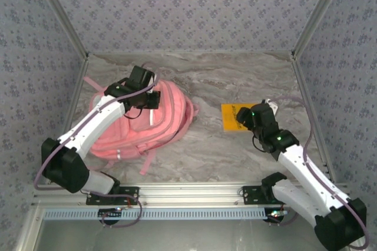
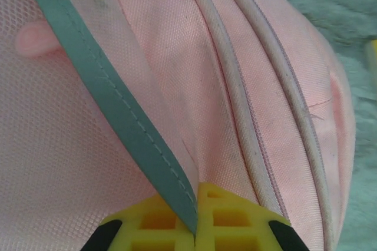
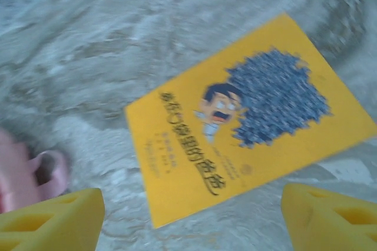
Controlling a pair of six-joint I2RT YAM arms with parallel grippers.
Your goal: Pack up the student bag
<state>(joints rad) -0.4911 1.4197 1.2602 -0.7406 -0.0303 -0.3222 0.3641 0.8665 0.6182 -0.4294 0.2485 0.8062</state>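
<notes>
The student bag (image 1: 168, 120), a large pink backpack, lies flat on the left half of the marble table. My left gripper (image 1: 145, 94) is over its far top edge. In the left wrist view my left gripper (image 2: 195, 230) is shut on a grey-green trim strip (image 2: 118, 112) of the student bag (image 2: 247, 74). A yellow book (image 1: 230, 117) with a cartoon face lies flat at the right. My right gripper (image 1: 252, 115) hovers over its right part. In the right wrist view that gripper (image 3: 191, 221) stands open well above the yellow book (image 3: 247, 127), nothing between its fingers (image 3: 50, 218).
A pink strap loop (image 3: 35, 171) of the bag reaches toward the book. Patterned walls with metal posts (image 1: 306, 27) close the table on three sides. A metal rail (image 1: 188, 191) runs along the near edge. Bare marble (image 1: 224, 80) lies between bag and book.
</notes>
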